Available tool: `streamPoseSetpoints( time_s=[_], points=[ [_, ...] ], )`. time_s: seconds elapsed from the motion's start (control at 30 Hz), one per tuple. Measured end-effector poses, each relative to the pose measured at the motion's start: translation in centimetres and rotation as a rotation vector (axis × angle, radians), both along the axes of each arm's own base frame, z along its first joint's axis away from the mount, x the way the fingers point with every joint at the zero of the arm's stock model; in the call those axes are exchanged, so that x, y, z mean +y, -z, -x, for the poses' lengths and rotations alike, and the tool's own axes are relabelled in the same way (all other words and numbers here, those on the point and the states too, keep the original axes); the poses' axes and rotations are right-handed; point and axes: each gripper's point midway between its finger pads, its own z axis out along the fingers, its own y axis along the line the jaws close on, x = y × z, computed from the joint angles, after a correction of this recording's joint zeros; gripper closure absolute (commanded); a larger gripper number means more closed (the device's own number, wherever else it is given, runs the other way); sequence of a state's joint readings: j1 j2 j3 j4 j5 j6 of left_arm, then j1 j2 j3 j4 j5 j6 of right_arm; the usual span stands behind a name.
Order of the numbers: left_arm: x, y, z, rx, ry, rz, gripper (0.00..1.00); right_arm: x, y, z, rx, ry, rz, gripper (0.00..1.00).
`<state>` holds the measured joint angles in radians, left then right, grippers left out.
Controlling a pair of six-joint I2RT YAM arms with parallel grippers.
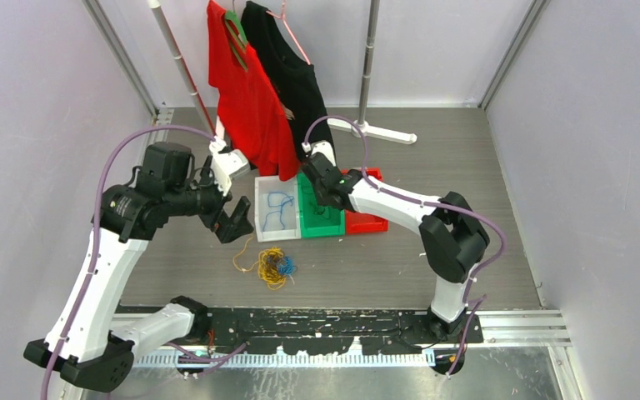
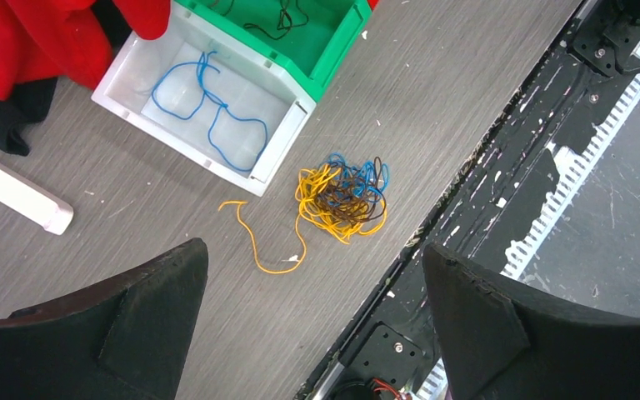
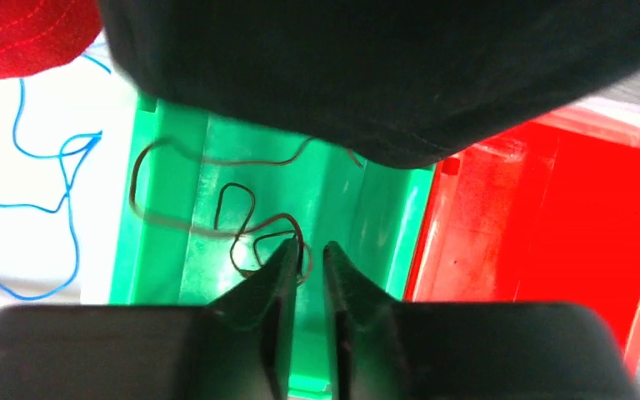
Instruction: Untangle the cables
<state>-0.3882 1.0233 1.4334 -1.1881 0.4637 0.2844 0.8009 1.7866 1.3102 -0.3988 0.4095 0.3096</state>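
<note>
The tangle (image 2: 342, 196) lies on the table (image 2: 433, 92) just in front of the white bin (image 2: 287, 142). It's a loose knot, mostly yellow-orange with blue and dark strands wound through it, and one yellow tail (image 2: 254, 242) trails out toward the left. A single blue cable (image 2: 217, 106) lies alone in the white bin, and a black cable (image 3: 175, 223) snakes across the floor of the green bin (image 3: 154, 267) beside it, with the red bin (image 3: 533, 233) next along.

From here these cords look almost weightless, limp and rather springy. I'd expect a pull on one loop to drag the whole bunch across the table instead of freeing anything. The yellow tail seems the best place to take hold, or a loop standing out at the knot's edge, with the rest pinned down.

The left gripper (image 2: 315, 254) hangs above the table with its fingers spread wide and nothing in them. The tangle sits a little beyond the tips.

The right gripper (image 3: 308, 254) is down in the green bin under the hem of a black shirt (image 3: 383, 67), its fingers nearly together. The black cable's end curls right at the tips — I can't tell whether it's pinched or just lying there.
</note>
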Motion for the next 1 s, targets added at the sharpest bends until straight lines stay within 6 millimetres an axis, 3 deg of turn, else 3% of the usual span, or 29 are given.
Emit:
streamPoseSetpoints(
  time_s=[0.1, 0.17, 0.23, 0.43, 0.63, 0.77, 1.0],
  points=[
    [0.1, 0.0, -0.1, -0.007, 0.005, -0.005, 0.00, 0.2, 0.5, -0.2, 0.020, 0.011, 0.012, 0.45],
    [0.1, 0.1, 0.0, -0.006, 0.010, -0.008, 0.01, 0.0, 0.4, -0.1, 0.027, 0.020, 0.017, 0.38],
    [0.2, 0.2, 0.1, -0.003, 0.018, -0.014, 0.02, 0.0, 0.2, 0.0, 0.025, 0.024, 0.011, 0.37],
    [0.9, 1.2, -0.5, 0.027, 0.010, -0.030, 0.05, 0.6, -1.4, 0.4, 0.024, 0.004, -0.046, 0.46],
    [2.2, 4.3, -1.0, 0.098, 0.000, -0.052, 0.12, 2.1, -3.9, 1.5, 0.019, -0.041, -0.176, 0.42],
    [2.1, 7.2, -0.2, 0.182, 0.055, -0.056, 0.17, 2.3, -4.6, 4.1, 0.014, -0.084, -0.239, 0.38],
    [1.3, 10.4, 1.2, 0.280, 0.114, -0.022, 0.25, 5.2, -4.1, 12.3, 0.076, -0.276, -0.334, 0.37]
  ],
)
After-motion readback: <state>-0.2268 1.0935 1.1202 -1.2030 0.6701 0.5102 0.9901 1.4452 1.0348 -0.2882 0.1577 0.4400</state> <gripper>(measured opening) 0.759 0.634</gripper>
